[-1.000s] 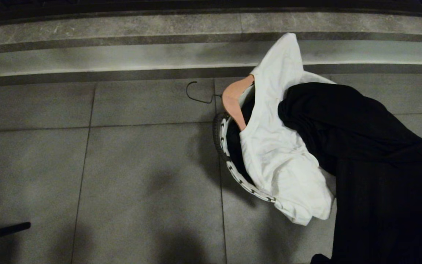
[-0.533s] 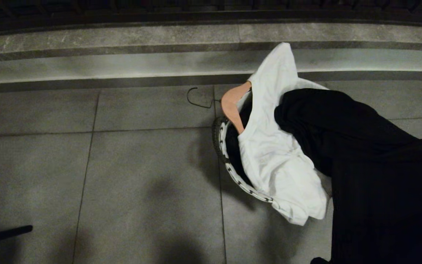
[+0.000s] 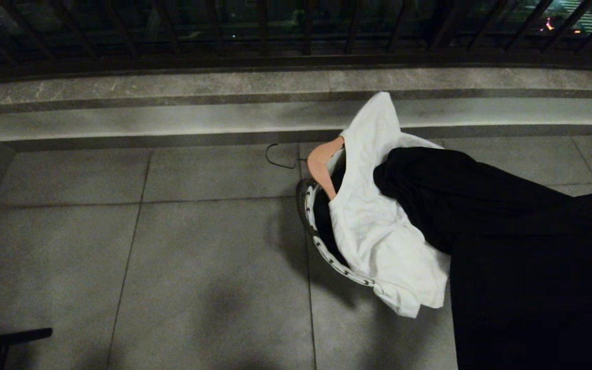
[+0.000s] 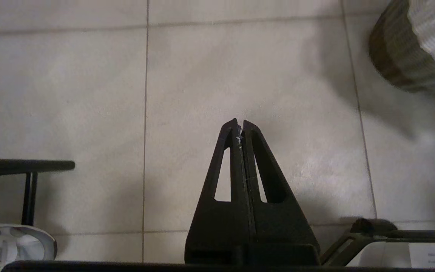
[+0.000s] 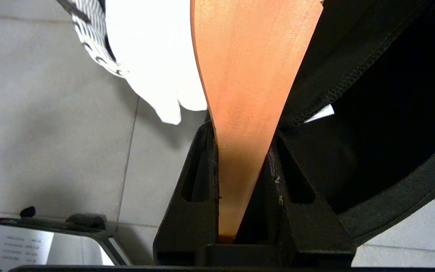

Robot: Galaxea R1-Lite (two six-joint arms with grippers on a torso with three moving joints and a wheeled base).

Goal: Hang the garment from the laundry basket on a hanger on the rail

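The right end effector (image 5: 242, 139) is pinching one arm of a wooden hanger (image 5: 251, 75), the wood wedged between both fingers and running straight out from them along their own line. In the head view the hanger's (image 3: 322, 163) other shoulder shows at the basket's (image 3: 312, 226) far rim, its wire hook (image 3: 279, 156) lying out over the floor (image 3: 121, 231) toward the kerb. A white garment (image 3: 378, 226) is draped over the hanger and spills over the basket's near rim; a black garment (image 3: 481, 216) lies across it on the right and hides the right arm itself.

The left end effector (image 4: 241, 130) has its fingers pressed together on nothing, pointing down at bare floor well apart from the basket (image 4: 414, 49), so the right arm is the one at work and the nearer by far.

The rail is in none of the views; only the dark guard bars (image 3: 296, 31) beyond the kerb show. The coming lift likely turns on the hanger's long axis: it lies tilted, from the grip up to the other shoulder at the far end. It would need to be carried upward with the hook leading. Both garments may drag or slide off as it rises.
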